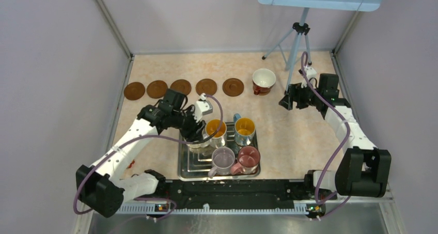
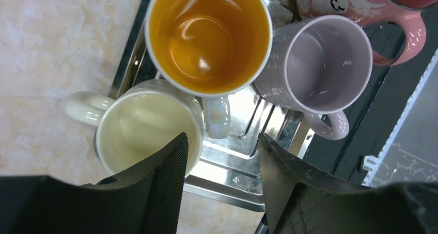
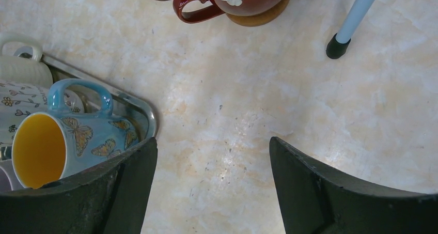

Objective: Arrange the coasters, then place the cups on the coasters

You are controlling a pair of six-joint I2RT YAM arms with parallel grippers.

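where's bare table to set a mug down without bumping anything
Bare table lies right of the tray, up to the right arm. The five brown coasters are bare too. The tray is crowded: five mugs packed together, left gripper over them.

Tray (image 2: 235, 146) is crowded, tabletop (image 1: 294, 141) left open
The cream mug (image 2: 137, 123) is hemmed in by the orange-lined mug (image 2: 206, 37) just beside it.

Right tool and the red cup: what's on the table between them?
Nothing: the right wrist view shows bare table between right tool and red cup.
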